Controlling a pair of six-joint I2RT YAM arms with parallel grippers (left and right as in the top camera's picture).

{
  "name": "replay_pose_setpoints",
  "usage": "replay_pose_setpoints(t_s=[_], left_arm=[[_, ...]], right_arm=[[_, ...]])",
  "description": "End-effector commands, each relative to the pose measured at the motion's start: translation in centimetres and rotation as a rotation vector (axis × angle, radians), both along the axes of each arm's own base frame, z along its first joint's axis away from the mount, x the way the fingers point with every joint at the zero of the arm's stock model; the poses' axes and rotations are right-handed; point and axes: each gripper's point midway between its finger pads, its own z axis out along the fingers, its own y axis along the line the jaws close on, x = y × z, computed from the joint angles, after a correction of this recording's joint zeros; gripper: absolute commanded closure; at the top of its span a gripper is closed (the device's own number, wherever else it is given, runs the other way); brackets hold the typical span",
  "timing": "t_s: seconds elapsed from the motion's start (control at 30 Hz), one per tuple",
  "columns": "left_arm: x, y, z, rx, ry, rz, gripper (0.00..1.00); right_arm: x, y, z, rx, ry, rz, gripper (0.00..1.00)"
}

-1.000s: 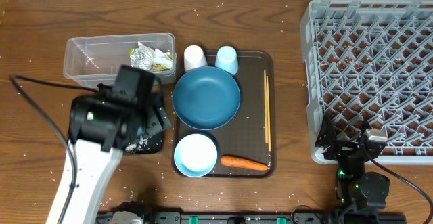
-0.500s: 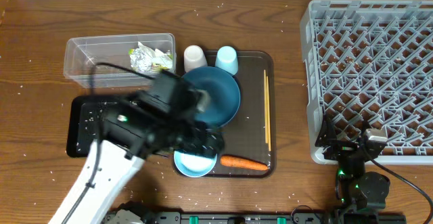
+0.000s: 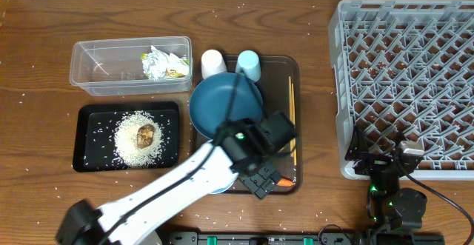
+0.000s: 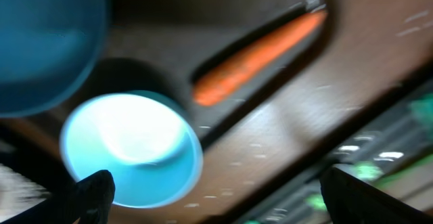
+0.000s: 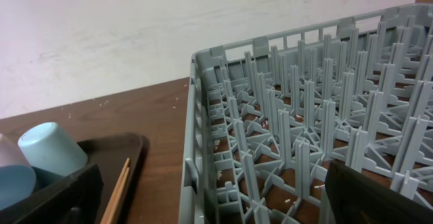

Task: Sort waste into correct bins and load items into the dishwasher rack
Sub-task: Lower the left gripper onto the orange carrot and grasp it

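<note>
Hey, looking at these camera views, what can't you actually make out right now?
Left wrist: motion blur smears the bowl and carrot; no surface detail.
Overhead: the left arm covers most of both.
Overhead: the rice grains in the black tray are too small to count.
Right wrist: the chopsticks are cut off by the bottom edge; the white cup by the left edge.

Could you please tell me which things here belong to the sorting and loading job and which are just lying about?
Job: carrot, lump, rice, wrapper, tub, black tray, plate, bowl, white cup, blue cup, chopsticks, rack.

Lying about: brown tray, stray grains on the table.
</note>
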Motion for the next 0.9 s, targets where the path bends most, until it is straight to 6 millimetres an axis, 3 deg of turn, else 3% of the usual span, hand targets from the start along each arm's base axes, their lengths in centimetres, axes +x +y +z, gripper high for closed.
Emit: replay_pose_setpoints(t_s=[0.0,0.17,0.37,0.67,0.87], left_arm=[[1.4,1.1,-2.3,0.178,-0.07,-0.174,0.02],[0.7,0.0,-5.5,0.254,-0.016,-0.324,0.02],[-0.1,-1.8,-8.0,0.281,-0.003,-0.479,0.02],[0.0,-3.9,-9.4,0.222,-0.008,-0.516,0.01],[-0.1,-3.9,-10.4,0.235,0.017,-0.545,0.02]], right_arm=[[0.0,-0.5,-0.1,-0.006,0.004,-0.02,0.01],[0.0,-0.5,-0.1,-0.006,0.004,-0.02,0.01],[0.0,-0.5,-0.1,-0.006,0.004,-0.02,0.01],[0.0,-0.5,-0.1,-0.006,0.004,-0.02,0.01],[0.0,-0.5,-0.1,-0.006,0.004,-0.02,0.01]])
